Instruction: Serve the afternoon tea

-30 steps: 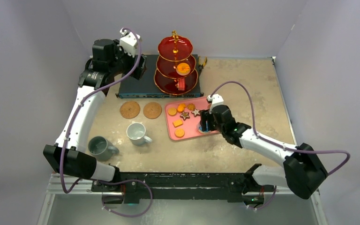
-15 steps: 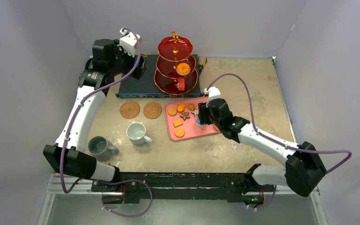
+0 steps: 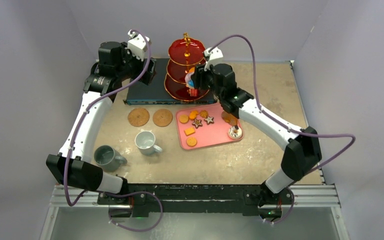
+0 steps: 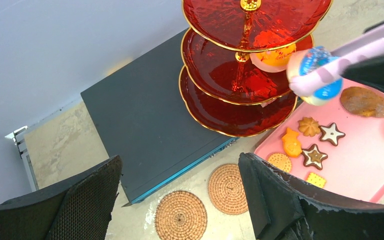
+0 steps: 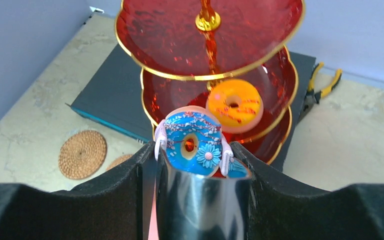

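One blue-glazed toy doughnut (image 5: 202,131) sat pinched in my right jaws beside the middle plate of the red three-tier stand (image 5: 170,40), presumably for loading; my left jaws hung spread.

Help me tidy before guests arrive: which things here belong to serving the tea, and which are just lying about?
Tea service: red three-tier stand, blue donut, orange donut, pastries on the tray, white mug, grey mug, two cork coasters.
Lying about: dark flat box, yellow-handled pliers.
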You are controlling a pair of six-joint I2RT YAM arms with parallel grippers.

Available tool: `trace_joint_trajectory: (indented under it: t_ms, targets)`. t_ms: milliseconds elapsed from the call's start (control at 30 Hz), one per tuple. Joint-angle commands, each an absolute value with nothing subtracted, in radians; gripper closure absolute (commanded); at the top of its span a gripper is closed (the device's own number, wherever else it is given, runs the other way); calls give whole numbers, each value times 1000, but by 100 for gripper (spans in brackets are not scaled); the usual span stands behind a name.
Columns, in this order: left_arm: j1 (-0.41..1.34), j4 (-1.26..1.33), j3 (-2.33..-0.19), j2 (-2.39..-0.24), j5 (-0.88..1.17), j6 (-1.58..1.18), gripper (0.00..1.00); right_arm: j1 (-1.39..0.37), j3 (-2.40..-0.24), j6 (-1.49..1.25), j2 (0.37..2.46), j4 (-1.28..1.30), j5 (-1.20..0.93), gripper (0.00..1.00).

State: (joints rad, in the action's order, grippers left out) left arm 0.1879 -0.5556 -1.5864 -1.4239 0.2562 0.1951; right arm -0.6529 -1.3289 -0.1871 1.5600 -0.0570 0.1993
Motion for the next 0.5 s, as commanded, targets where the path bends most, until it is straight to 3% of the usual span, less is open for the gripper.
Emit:
trace_joint_trajectory:
  t_ms: [0, 467]
  targets:
    - [181, -529, -1617, -1401, 252, 203, 14, -644, -1463, -151, 1627, -99, 144, 47]
    - [181, -523, -1588, -1387, 246, 216, 14, -638, -1482, -186, 1722, -233, 141, 47]
